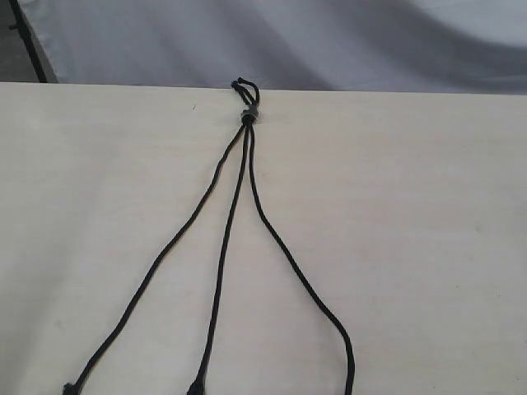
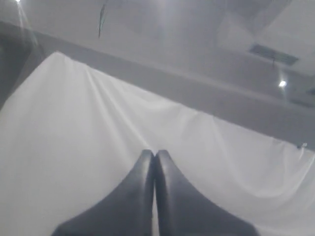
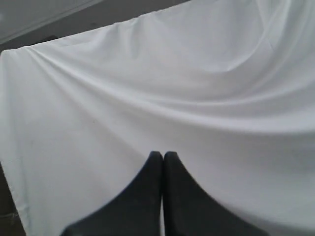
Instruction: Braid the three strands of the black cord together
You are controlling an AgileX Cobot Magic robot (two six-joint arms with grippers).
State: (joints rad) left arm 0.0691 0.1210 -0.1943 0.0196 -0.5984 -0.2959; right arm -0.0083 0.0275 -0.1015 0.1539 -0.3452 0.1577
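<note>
Exterior view showed the cord [image 1: 248,140] lying on the table [image 1: 428,206], with neither gripper in that picture. Its long axis ran from the far edge toward the camera. The band [image 1: 248,116] and short loops [image 1: 245,85] sat at the far edge, and the three strands [image 1: 224,247] fanned out toward the near edge, uncrossed and apart, their tips at or past the bottom of the picture. The wrist views showed the left gripper [image 2: 154,160] and right gripper [image 3: 163,158], each with jaws pressed together on nothing and facing a white cloth [image 3: 147,73], with no cord in sight. I judged the braid not begun. I could not tell whether the band end was fixed. If it was loose, a pull on one strand could drag the whole cord. The strands lay thin and flat, so a pinch could miss, or catch two near the band where they converge. Crossing them out of order would give a twist, not a braid.
</note>
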